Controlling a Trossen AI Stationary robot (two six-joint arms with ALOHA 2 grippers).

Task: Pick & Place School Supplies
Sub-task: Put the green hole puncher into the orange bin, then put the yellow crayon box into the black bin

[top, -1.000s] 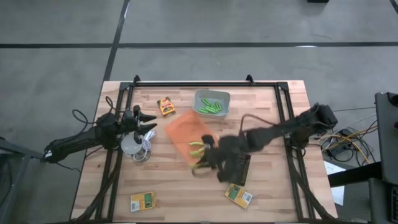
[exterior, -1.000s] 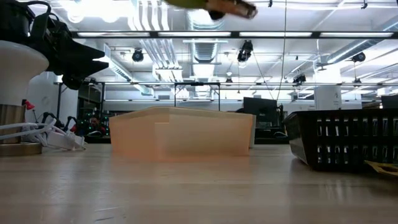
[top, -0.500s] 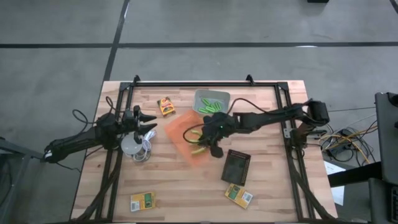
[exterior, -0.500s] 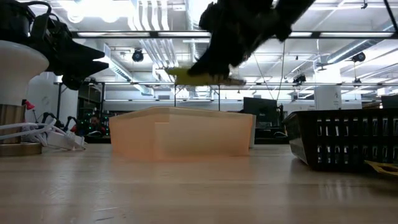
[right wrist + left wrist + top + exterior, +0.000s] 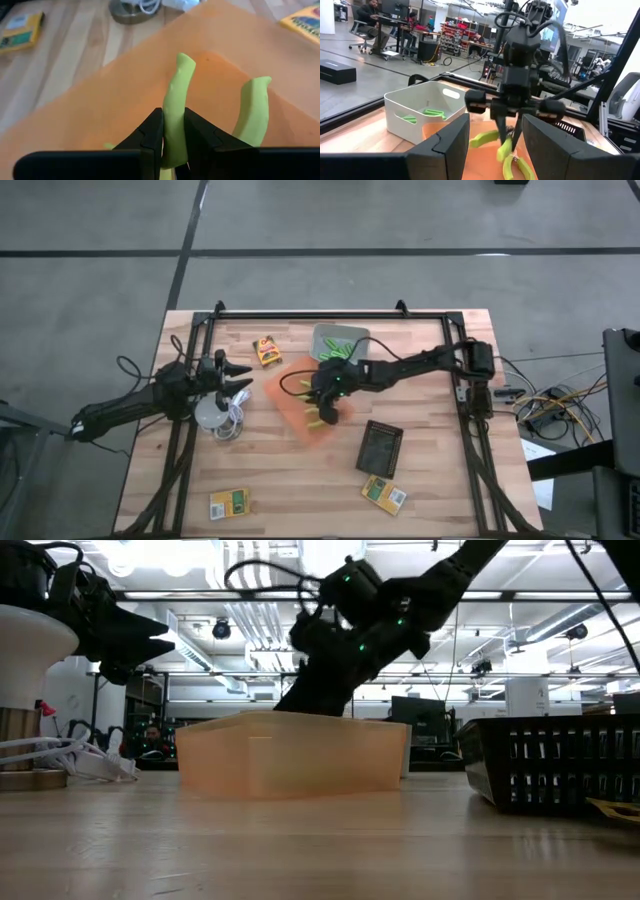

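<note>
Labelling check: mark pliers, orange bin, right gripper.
pliers (image 5: 175, 120): right wrist view, on the clamped green handle.
orange bin (image 5: 290, 755): low view, on its front wall.
right gripper (image 5: 173, 137): right wrist view, midway between fingertips.

Right gripper (image 5: 322, 411) reaches down at table centre, fingers pinched on something. Left gripper (image 5: 243, 376) waits at table's left, fingers spread.
</note>
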